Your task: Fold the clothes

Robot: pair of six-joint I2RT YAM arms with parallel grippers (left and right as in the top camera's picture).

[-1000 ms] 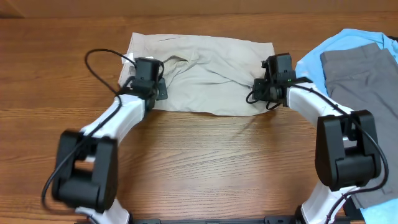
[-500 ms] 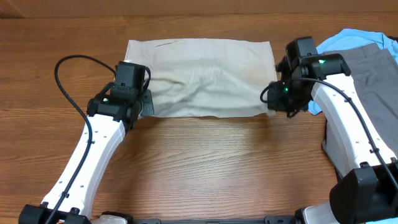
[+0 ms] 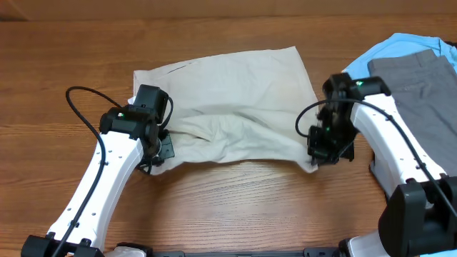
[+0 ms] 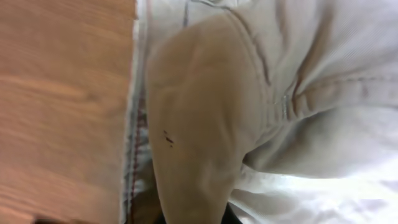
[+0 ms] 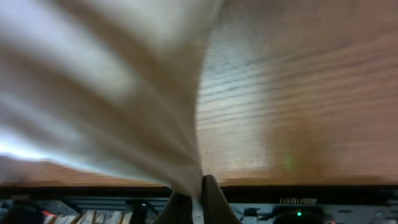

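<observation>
**Keep both corners level and draw the near hem toward the robot and lay it down**

Overhead: the khaki shorts (image 3: 235, 100) lie spread across the middle of the table (image 3: 228, 214), toward its far edge. Their near hem is drawn up off the wood into a slack, creased ridge between the two arms. The left gripper (image 3: 161, 147) holds the near-left corner and the right gripper (image 3: 320, 154) the near-right corner. The far-left corner sits nearer to the robot than the far-right one, so the cloth lies askew. A light blue shirt (image 3: 375, 56) with grey shorts (image 3: 414, 86) on it lies by the right edge, just beside the right arm's path.

Left wrist: cloth fills nearly the whole view, with bare wood on the left. A folded wad of fabric runs down between two dark fingertips at the bottom edge, so the claw looks to be pinching the shorts, though the tips barely show.

Right wrist: the picture is blurred. The fingers (image 5: 212, 200) are pressed together at the bottom with the hem of the shorts nipped between them, and the cloth fans up and away to the left.

As I judge it, the fold goes well if both arms rise by the same amount and keep the hem taut. They should travel together toward the robot and lay the near corners flat on the table. The right arm should stay clear of the shirt pile.
</observation>
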